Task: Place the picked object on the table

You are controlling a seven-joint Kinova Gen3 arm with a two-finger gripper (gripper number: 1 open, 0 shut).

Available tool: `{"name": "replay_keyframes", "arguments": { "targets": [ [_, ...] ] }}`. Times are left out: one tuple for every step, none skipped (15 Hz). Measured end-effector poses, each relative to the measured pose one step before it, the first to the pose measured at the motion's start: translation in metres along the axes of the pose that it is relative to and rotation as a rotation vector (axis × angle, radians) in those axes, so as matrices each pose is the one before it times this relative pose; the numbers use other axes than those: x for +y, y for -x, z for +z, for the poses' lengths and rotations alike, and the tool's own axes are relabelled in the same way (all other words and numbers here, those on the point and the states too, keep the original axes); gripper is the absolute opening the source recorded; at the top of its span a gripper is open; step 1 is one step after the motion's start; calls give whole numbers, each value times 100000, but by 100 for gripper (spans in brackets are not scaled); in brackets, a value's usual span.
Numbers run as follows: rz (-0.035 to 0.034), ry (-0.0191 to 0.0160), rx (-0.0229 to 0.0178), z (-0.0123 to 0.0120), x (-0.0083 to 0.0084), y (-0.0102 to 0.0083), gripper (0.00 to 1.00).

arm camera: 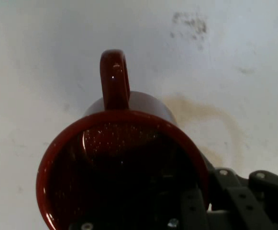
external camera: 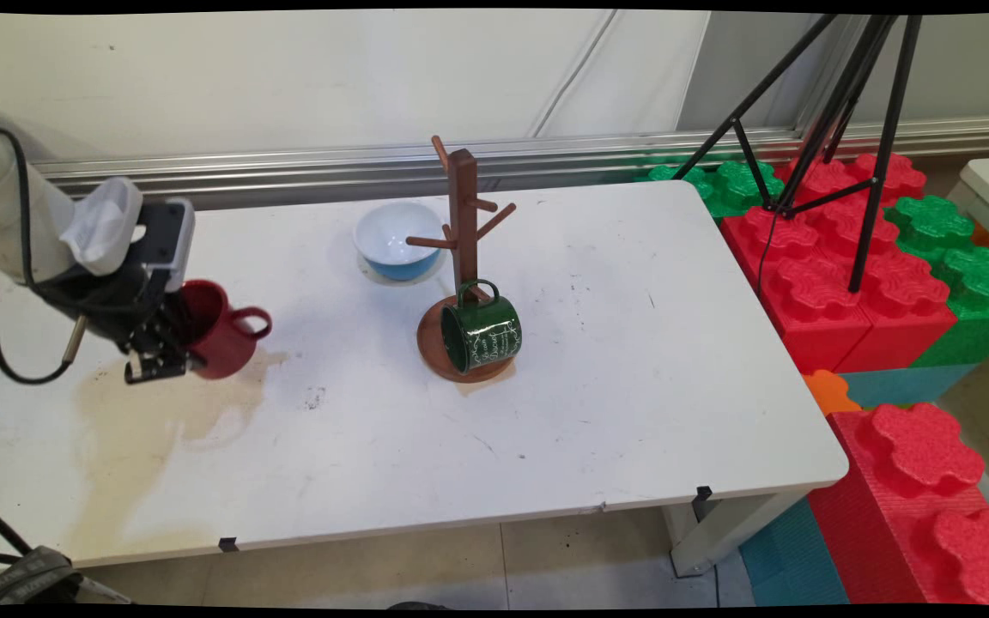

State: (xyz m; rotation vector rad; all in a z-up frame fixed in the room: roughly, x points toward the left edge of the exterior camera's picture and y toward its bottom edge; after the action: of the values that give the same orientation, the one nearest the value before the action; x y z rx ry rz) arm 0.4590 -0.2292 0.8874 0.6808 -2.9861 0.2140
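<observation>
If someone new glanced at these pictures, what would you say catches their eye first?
Most striking is the red mug gripped at its rim by the robot's hand over the table's left side, its handle pointing away from the arm. At the table's middle stands a wooden mug tree with a green mug hanging from a low peg, and a blue-and-white bowl just behind. Bright red and green foam blocks fill the right.

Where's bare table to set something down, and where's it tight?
Free: the right half, from the mug tree to the table edge, and the front strip. Stained but bare: front left, below the gripper holding the red mug. Crowded: centre back, where green mug, tree base and blue bowl cluster.
</observation>
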Motion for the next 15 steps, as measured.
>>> {"name": "replay_keyframes", "arguments": {
  "targets": [
    [-181, 511, -686, 174, 201, 89, 0],
    [-319, 794, -948, 253, 322, 135, 0],
    [-366, 953, -987, 286, 374, 136, 0],
    [-444, 992, -835, 276, 372, 124, 0],
    [-597, 982, -564, 249, 344, 92, 0],
    [-411, 606, -306, 155, 212, 50, 0],
    [-542, 881, -386, 244, 304, 51, 0],
    [-317, 540, -252, 160, 190, 35, 0],
    [-371, 689, -328, 240, 259, 38, 0],
    [-268, 641, -372, 276, 249, 29, 0],
    [-193, 521, -324, 277, 219, 14, 0],
    [-263, 348, -177, 245, 162, -2, 0],
    [-188, 237, -64, 155, 97, -12, 0],
    [-319, 388, -76, 240, 149, -18, 0],
    [-281, 410, -98, 254, 153, -22, 0]
  ]
}}
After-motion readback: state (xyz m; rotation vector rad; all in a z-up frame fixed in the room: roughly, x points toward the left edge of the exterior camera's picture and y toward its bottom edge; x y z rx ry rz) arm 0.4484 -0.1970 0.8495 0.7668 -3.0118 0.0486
